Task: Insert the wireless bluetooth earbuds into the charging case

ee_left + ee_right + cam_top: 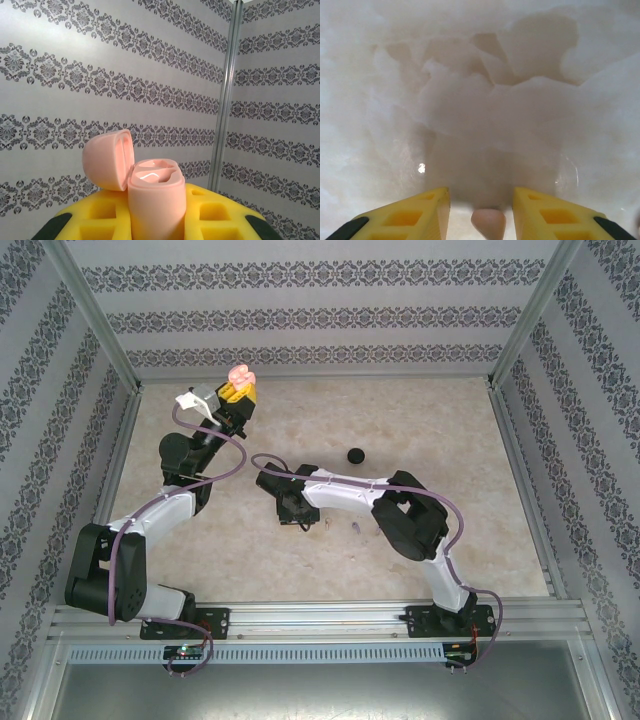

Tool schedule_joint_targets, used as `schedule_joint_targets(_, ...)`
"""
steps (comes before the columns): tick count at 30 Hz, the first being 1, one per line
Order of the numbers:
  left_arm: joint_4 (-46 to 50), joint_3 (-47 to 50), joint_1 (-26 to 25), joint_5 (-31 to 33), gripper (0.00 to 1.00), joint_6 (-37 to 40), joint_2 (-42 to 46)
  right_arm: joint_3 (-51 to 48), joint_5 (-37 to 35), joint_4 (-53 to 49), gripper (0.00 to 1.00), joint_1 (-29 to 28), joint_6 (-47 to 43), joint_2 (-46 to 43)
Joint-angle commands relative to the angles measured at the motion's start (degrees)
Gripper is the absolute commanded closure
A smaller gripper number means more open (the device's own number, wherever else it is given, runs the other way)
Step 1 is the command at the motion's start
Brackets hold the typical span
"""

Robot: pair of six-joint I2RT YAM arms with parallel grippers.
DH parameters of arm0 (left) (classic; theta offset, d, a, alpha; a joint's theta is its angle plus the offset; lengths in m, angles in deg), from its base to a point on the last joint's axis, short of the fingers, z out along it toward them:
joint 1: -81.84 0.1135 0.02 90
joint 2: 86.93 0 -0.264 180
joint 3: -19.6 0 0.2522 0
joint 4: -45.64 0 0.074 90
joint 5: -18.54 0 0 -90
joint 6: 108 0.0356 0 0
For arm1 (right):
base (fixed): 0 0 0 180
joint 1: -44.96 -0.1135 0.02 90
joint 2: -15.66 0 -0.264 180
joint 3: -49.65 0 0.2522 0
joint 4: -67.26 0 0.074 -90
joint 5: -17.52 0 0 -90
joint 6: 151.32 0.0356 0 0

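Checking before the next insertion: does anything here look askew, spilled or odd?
Nothing looks spilled or damaged. The pink charging case is held aloft in the left fingers, lid open; a pale pink earbud lies between the right fingers.

Open pink case [156, 202] in left hand [159, 222]

Bright, even, diffuse light; faint shadows. In the right wrist view the table [480, 100] looks hazy (one small glare spot, left) and the pink earbud [488, 223] is blurred.

Upright pink charging case [155, 205], lid open; pink earbud [488, 223] outside it.
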Motion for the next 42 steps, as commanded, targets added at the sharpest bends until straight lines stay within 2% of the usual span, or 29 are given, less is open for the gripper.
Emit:
schedule_joint_targets(1,-5.0,0.4,-0.3,0.5,1.0,-1.3,-0.3,1.4,-0.4,-2.6,0.62,-0.7,1.6,1.4)
schedule_joint_targets(22,-5.7,1.1,-0.4,1.0,1.0,-1.8,-0.2,0.8,-1.3,-3.6,0.7,-1.8,2.6,1.6)
schedule_joint_targets(32,-3.8,1.6,-0.3,-0.7,1.0,-1.8,0.9,-0.4,-2.7,-1.8,0.81,-1.6,0.5,0.9)
schedule_joint_targets(35,-2.6,1.9,-0.3,-1.1,1.0,-1.5,1.7,-1.6,-3.1,-0.6,0.86,-1.6,-0.3,-0.4)
schedule_joint_targets(42,0.8,2.6,-0.3,-1.7,1.0,-0.9,4.3,-6.5,-6.4,2.7,0.86,-1.2,-3.0,-7.9)
